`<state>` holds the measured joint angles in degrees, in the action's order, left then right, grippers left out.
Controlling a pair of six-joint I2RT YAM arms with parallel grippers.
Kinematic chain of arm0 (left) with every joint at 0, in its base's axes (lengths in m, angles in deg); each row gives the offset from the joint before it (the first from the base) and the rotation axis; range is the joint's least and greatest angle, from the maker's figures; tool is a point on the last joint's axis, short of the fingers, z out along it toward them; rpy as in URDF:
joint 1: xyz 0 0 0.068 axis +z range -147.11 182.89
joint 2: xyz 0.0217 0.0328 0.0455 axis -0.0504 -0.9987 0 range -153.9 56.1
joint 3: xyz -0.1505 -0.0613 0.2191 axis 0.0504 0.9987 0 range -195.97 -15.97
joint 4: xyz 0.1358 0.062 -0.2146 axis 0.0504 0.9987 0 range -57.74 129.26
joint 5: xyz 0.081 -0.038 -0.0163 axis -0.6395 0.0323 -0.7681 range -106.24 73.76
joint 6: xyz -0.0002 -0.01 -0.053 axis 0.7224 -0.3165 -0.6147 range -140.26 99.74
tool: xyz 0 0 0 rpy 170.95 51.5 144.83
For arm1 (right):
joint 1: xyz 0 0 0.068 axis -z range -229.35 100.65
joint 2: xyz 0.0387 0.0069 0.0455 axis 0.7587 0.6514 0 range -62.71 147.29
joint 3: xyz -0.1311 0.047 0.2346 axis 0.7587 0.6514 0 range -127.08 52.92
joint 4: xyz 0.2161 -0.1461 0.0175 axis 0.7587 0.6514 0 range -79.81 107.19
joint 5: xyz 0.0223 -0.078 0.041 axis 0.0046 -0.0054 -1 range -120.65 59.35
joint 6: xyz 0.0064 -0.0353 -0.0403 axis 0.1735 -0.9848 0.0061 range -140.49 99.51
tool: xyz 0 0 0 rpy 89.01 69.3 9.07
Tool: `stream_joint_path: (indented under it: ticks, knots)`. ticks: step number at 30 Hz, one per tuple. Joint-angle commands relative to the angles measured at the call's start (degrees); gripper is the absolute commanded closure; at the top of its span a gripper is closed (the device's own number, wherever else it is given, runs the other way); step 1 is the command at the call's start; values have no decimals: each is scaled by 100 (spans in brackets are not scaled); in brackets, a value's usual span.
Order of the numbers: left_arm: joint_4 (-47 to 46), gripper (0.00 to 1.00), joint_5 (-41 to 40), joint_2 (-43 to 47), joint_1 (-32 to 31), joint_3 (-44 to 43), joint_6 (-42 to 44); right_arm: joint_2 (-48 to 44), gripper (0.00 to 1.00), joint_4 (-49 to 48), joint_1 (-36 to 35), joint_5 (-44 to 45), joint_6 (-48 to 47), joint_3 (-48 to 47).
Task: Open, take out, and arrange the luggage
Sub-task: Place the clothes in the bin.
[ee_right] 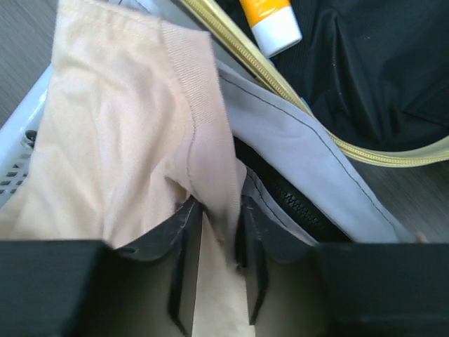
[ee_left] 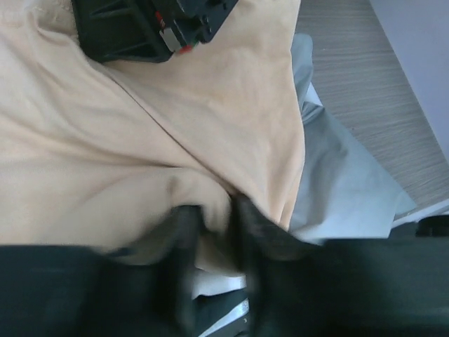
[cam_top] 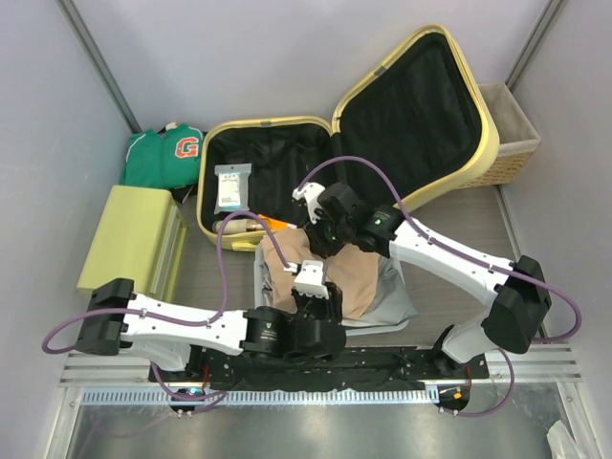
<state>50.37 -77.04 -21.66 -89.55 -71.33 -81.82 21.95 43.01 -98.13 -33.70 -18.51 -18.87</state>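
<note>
The luggage lies open at the back, its lid leaning up to the right, black lining showing. A beige garment lies on a grey garment in a white crate in front of it. My left gripper is partly open around a fold of the beige garment at its near edge. My right gripper is partly open around the garment's ribbed band at the far edge, beside the suitcase rim.
A white packet and an orange-and-white tube lie inside the suitcase. A green garment and a yellow-green box are at the left. A wicker basket stands behind the lid at the right.
</note>
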Motion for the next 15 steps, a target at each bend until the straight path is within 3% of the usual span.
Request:
stream_joint_path:
  ticks: [1,3,6,11,15]
  knots:
    - [-325,36,137,392,-125,86,-243,-186,51,-427,-18,243,180,-458]
    - [-230,22,418,428,-125,-10,-111,-414,31,-233,-27,479,233,-660]
    - [-89,8,928,577,-116,-247,380,-853,22,145,-9,875,382,-880]
    - [316,2,1640,981,-10,-731,934,-1601,19,629,-9,1262,759,-934]
    - [395,5,1939,1315,155,-881,1286,-2085,26,700,-9,1298,1286,-442]
